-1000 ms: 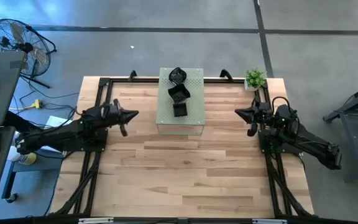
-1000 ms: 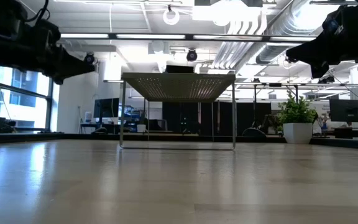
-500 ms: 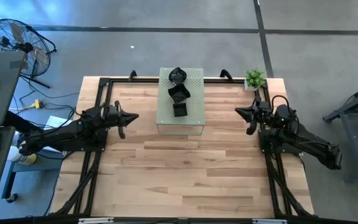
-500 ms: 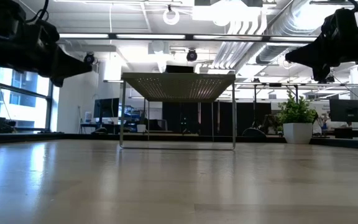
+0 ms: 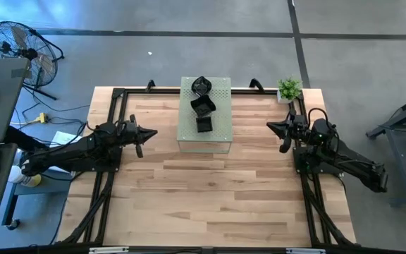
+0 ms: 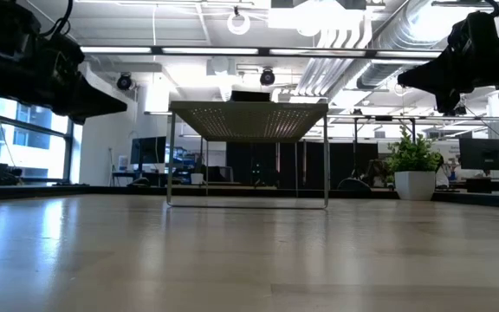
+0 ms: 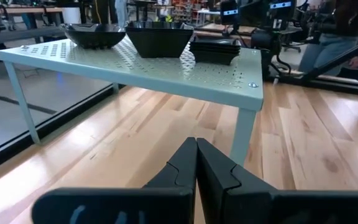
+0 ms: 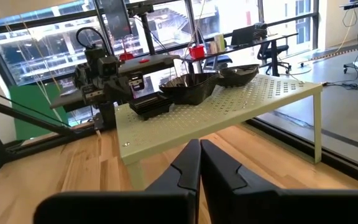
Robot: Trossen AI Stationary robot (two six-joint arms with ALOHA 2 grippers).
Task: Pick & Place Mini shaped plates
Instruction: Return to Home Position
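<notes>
Three stacks of glossy black mini shaped plates (image 5: 203, 106) are seen on the pale green perforated metal shelf (image 5: 220, 134). The left gripper (image 5: 154, 132), clenched and empty, has been drawn back slightly. The right gripper (image 5: 268, 127), likewise clenched, is parked aside. Placing is judged done.

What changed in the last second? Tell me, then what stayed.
The left gripper dipped slightly; the right gripper settled a touch lower. Nothing was grasped or released. Both stay shut and empty; the mini shaped plates on the pale green shelf and the potted plant are unmoved.
</notes>
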